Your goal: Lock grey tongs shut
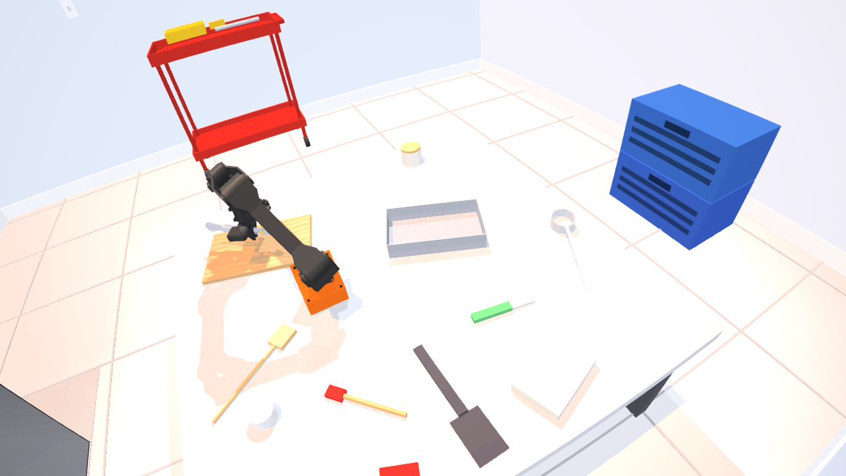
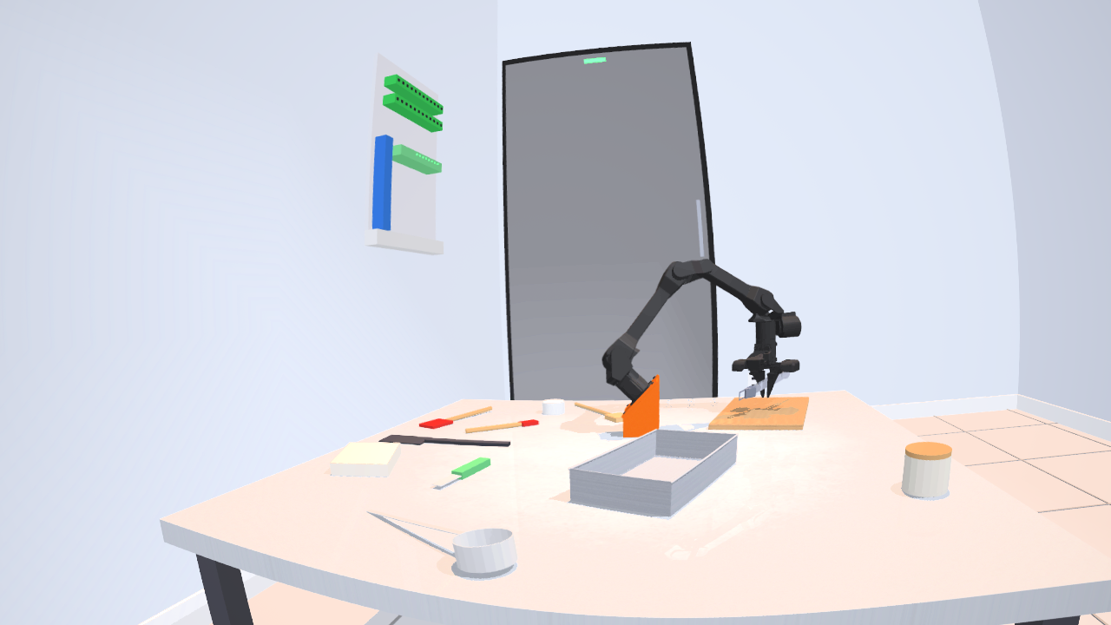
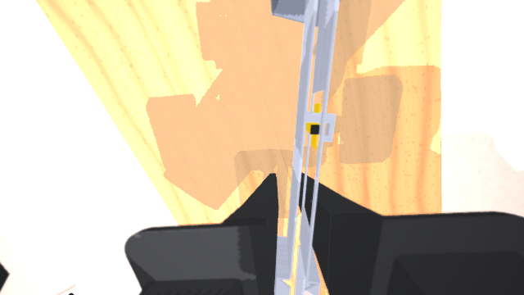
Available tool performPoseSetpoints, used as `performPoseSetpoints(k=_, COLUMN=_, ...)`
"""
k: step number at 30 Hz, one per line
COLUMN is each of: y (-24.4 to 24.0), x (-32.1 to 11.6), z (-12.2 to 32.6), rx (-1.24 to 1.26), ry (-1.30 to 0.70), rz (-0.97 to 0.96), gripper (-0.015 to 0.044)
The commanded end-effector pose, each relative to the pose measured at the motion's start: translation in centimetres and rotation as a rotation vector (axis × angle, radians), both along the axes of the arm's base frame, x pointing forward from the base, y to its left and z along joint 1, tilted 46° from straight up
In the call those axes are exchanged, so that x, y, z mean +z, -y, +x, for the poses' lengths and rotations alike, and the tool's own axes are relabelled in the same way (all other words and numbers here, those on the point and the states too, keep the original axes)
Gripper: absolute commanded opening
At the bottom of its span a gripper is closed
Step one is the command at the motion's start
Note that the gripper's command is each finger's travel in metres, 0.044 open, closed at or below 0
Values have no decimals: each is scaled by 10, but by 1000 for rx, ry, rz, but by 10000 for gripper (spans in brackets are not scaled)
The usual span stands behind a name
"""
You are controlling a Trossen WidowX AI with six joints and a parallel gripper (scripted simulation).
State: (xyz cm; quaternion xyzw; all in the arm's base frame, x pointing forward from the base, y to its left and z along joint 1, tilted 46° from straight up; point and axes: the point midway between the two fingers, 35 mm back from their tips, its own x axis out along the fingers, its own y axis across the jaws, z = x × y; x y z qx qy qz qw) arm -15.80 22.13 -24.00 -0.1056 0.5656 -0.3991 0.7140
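Observation:
My gripper [image 2: 766, 394] [image 3: 285, 179] points down over the wooden board [image 1: 214, 274] [image 2: 757, 426] [image 3: 102, 41] and is shut on the grey tongs [image 1: 217, 226] [image 2: 747, 391] [image 3: 326, 53]. The tongs' arms lie close together, with a narrow gap between them in the wrist view. They hang low over the board, tilted, with the end at the left in the exterior view lower. Whether they touch the board I cannot tell. A yellow and black part shows between the arms. In the top view the arm hides the fingers. The roasting tin [image 1: 437, 243] [image 2: 621, 495] holds no tongs.
The arm's orange base [image 1: 331, 299] [image 2: 642, 417] stands beside the board. A lidded jar [image 1: 411, 155] [image 2: 925, 474] stands beyond the tin. A small pan [image 1: 562, 227] [image 2: 484, 553], a green-handled tool [image 1: 492, 311] [image 2: 471, 468] and a wooden spatula [image 1: 282, 336] lie on the table.

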Motion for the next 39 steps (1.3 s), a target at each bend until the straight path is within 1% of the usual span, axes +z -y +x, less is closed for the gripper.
performPoseSetpoints(k=1, y=0, x=0, z=0, rx=0, ry=0, rz=0, gripper=-124)
performPoseSetpoints(k=22, y=0, x=0, z=0, rx=0, ry=0, rz=0, gripper=427)
performPoseSetpoints(k=23, y=0, x=0, z=0, rx=0, ry=0, rz=0, gripper=440)
performPoseSetpoints(k=26, y=0, x=0, z=0, rx=0, ry=0, rz=0, gripper=440)
performPoseSetpoints(k=29, y=-9, x=9, z=11, rx=-1, ry=1, rz=4, gripper=440)
performPoseSetpoints(k=32, y=-27, x=32, z=40, rx=-10, ry=1, rz=10, gripper=440)
performPoseSetpoints(k=35, y=-44, x=62, z=80, rx=-9, ry=7, rz=10, gripper=440)
performPoseSetpoints(k=39, y=-55, x=98, z=130, rx=-7, ry=12, rz=0, gripper=440)
